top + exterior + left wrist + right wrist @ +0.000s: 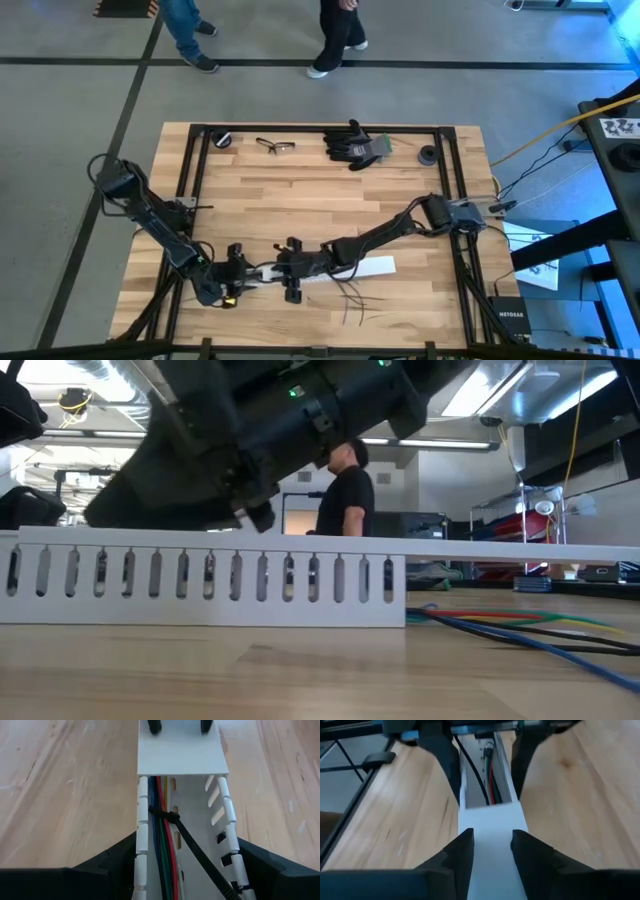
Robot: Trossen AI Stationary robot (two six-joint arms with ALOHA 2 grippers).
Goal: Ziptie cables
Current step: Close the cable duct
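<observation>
While cables point(162, 845) lie inside slotted white duct point(220, 815), black ziptie point(172, 817) looped round them, tail loose toward me. My left gripper point(182, 880) clamps duct's open end; my right gripper point(492, 850) hovers over duct cover point(492, 827). To do well: keep duct steady, pull tail straight, cinch snug, don't drag wires out of channel.

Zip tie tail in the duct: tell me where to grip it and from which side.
Grip the free black strap of the zip tie, past its head, coming from above through the open top of the white slotted duct. It lies slanted over the cables, and the walls block the sides.
</observation>
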